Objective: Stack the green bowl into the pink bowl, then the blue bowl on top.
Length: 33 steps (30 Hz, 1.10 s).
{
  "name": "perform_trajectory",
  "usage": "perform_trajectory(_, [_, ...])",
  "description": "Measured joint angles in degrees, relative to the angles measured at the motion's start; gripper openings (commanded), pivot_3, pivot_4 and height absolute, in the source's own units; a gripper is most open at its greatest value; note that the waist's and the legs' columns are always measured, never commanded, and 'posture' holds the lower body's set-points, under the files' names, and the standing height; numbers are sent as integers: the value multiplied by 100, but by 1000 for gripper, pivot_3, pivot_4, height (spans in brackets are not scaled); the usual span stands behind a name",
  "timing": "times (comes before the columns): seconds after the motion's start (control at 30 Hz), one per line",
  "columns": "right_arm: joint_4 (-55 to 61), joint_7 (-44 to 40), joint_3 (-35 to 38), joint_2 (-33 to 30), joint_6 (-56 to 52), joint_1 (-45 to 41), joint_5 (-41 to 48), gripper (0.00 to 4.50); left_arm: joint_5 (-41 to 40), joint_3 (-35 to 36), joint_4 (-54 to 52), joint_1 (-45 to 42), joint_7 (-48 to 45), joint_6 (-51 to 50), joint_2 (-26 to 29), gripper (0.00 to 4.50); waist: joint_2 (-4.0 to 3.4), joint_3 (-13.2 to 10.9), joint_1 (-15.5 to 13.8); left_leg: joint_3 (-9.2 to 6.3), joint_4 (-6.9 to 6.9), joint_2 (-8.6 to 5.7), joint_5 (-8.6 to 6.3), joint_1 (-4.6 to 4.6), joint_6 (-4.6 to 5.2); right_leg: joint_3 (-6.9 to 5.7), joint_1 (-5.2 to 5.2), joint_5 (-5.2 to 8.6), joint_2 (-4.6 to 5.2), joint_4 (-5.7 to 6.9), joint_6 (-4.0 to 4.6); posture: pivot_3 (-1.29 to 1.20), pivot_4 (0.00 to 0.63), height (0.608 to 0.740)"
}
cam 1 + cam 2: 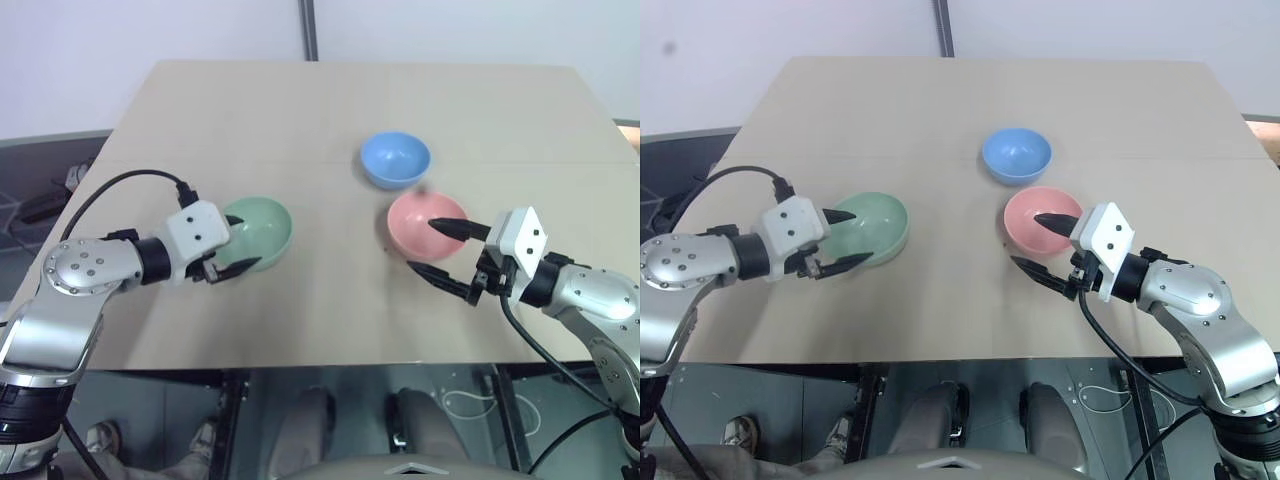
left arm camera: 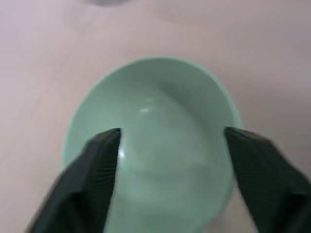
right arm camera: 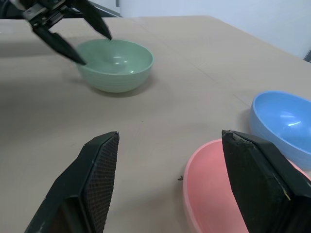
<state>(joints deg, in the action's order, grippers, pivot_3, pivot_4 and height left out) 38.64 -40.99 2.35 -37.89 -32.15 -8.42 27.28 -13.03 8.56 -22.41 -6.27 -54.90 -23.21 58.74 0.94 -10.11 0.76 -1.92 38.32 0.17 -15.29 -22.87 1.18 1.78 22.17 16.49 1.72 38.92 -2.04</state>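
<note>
Left gripper: you have its fingers spread around the near rim of the green bowl, not clamped on it.
Right gripper: your fingers stand wide apart, nothing held, one over the pink bowl, one on its near side.
Green bowl: sits on the bench, well apart from the pink bowl.
Blue bowl: sits alone just beyond the pink one.
Done: nothing stacked.
Left for you: grip green, nest it in pink, then blue on top.
</note>
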Motion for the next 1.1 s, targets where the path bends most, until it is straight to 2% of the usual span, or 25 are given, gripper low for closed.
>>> perform_trajectory(0.2, [-4,0,-9,-20,5,14,-16,3744,96,-1,-229,465,-235,85,176,3369,-1,-1,-1,-3,0,1,0,1,0,3,0,0,-1,2,0,0,150,740])
perform_trajectory(0.4, [2,5,-7,-58,7,69,-16,3744,1137,-496,78,396,209,625,205,3369,-1,0,-13,-2,0,0,0,3,0,-2,-4,0,-2,1,0,0,150,740])
perform_trajectory(0.43, [2,6,-7,-61,7,71,-15,3744,1215,-537,128,377,261,672,172,2879,-1,0,-12,0,0,0,0,2,0,-1,-2,0,-2,2,0,0,150,740])
perform_trajectory(0.47, [3,10,-7,-69,7,78,-16,3744,1323,-618,208,321,323,762,126,2632,-1,0,-11,0,0,0,0,1,0,-2,-2,0,-2,0,0,0,150,740])
perform_trajectory(0.53, [5,20,-7,-101,7,81,-16,3744,1486,-728,321,255,408,937,13,1781,-1,0,-12,0,0,0,0,0,0,-2,-2,0,-2,0,0,0,150,740])
perform_trajectory(0.63, [13,45,-7,-115,4,86,-15,3744,1578,-828,382,152,424,1028,-88,281,-1,0,-11,-1,0,0,0,0,0,-2,-2,0,-2,0,0,0,150,740])
perform_trajectory(0.67, [17,52,-7,-115,4,91,-15,3744,1587,-866,422,107,431,1026,-134,78,-1,0,-11,0,0,0,0,1,0,-2,-2,0,-2,1,0,0,150,740])
perform_trajectory(0.9, [92,174,27,-122,3,219,-32,3744,1283,-914,511,-369,204,1105,-426,78,0,0,-18,-3,3,0,0,-1,1,-7,-3,0,-2,2,0,0,150,740])
perform_trajectory(1.0, [209,332,228,-118,-10,463,-18,3744,961,-1026,478,-972,-103,1043,-594,78,1,1,-32,-5,7,-2,0,-5,0,-11,-3,0,-1,3,0,0,150,740])
perform_trajectory(1.1, [445,523,665,-113,-47,1114,-14,3744,752,-1529,663,-2105,-559,989,-1041,78,2,1,-185,-22,20,-12,1,-15,1,-31,-10,0,-30,3,-1,0,150,740])
